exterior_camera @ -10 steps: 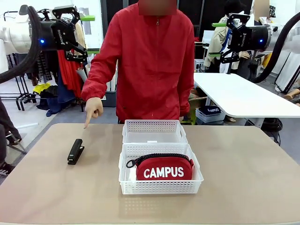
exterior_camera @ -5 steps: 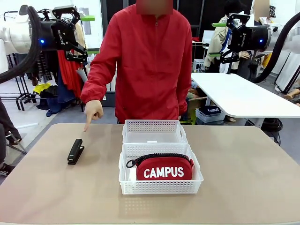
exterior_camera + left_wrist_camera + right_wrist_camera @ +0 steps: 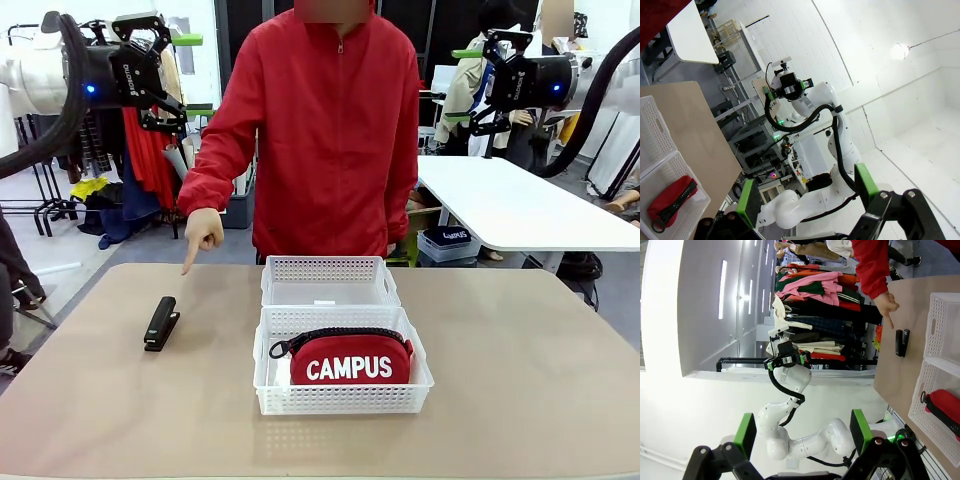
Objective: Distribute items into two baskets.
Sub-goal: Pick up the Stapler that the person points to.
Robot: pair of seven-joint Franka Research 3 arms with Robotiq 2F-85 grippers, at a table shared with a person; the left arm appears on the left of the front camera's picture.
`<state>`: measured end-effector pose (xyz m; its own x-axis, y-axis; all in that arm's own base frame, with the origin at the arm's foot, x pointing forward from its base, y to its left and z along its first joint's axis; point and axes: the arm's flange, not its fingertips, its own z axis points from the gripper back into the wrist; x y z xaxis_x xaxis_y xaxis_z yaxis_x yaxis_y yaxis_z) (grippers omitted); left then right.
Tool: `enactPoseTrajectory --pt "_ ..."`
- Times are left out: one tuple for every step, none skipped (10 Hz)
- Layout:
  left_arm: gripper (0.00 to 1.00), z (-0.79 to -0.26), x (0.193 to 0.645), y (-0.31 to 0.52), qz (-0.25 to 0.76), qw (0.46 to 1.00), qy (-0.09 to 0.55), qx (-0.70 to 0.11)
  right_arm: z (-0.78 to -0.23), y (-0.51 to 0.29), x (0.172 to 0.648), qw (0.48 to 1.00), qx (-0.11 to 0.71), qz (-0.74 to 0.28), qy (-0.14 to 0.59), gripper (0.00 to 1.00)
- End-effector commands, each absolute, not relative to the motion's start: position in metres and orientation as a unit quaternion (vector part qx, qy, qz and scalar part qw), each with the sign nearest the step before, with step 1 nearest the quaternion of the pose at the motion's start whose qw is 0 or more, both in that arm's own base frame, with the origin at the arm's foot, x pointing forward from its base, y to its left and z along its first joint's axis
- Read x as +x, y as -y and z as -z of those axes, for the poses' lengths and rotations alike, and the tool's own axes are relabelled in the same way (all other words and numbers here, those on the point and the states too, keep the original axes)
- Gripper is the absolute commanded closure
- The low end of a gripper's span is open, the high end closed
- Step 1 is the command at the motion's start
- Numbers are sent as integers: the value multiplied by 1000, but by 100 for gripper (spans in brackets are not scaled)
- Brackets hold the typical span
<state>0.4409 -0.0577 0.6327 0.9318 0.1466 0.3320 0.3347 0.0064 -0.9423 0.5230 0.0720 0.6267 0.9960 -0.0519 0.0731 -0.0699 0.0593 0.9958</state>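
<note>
Both arms up high, left gripper (image 3: 185,75) and right gripper (image 3: 462,84) gaping empty; person's hand (image 3: 203,232) points down at the stapler (image 3: 160,322).

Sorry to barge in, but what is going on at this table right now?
A person's hand points down at the black stapler, which lies on the table left of the baskets. The red CAMPUS pouch already lies in the near basket; the far basket stands right behind it. The left gripper and right gripper hang open, high above the table, holding nothing.
</note>
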Motion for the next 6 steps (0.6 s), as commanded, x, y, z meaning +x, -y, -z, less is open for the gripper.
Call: enactPoseTrajectory --pt "0 -633 439 58 68 687 172 -703 -629 -72 523 723 689 0 40 0" --pt "0 -633 439 58 68 687 172 -703 -629 -72 523 723 689 0 40 0" --pt "0 -633 439 58 68 687 172 -703 -629 -72 523 723 689 0 40 0" --pt "0 -633 439 58 68 687 172 -703 -629 -72 523 723 689 0 40 0" --pt "0 -633 441 58 68 688 172 -702 -629 -72 523 723 689 0 40 0" --pt "0 -631 445 60 50 710 144 -688 -629 -72 523 723 689 0 40 0"
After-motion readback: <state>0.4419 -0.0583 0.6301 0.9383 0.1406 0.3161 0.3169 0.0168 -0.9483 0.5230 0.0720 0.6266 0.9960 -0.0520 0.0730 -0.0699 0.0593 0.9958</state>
